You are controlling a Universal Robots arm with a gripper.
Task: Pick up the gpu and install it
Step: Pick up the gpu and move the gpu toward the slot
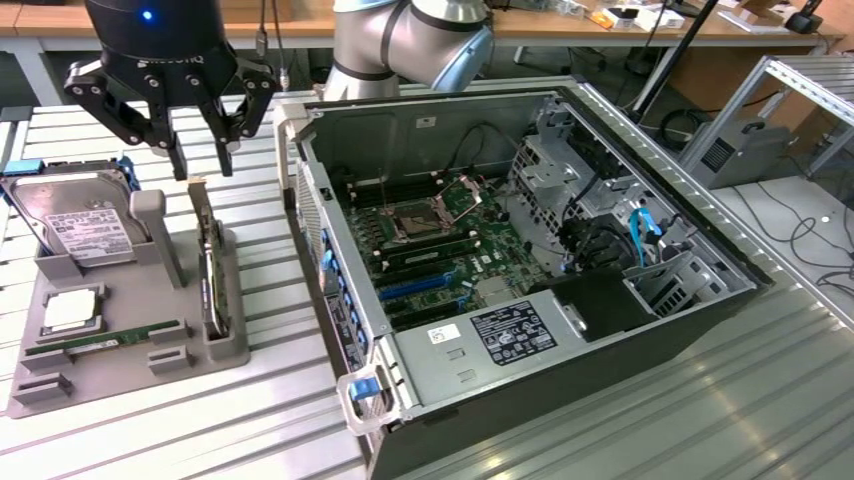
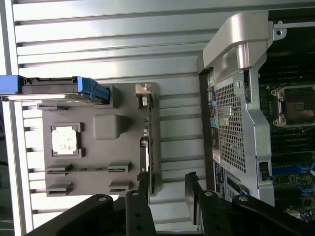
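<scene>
One gpu [image 1: 210, 262] on edge in grey tray [image 1: 127, 372], just below open tool [image 1: 198, 152]

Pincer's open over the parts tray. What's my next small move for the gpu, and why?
Probably nudge the pincer sideways before lowering: it hangs open above the gpu, which stands on edge in the grey tray, but the wrist view seems to put the card under one finger rather than in the gap.

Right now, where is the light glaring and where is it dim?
Wrist view: the ribbed table glares nearly white. Exterior view: the computer case is shadowed inside, and a small blue lamp glows on the tool.
</scene>
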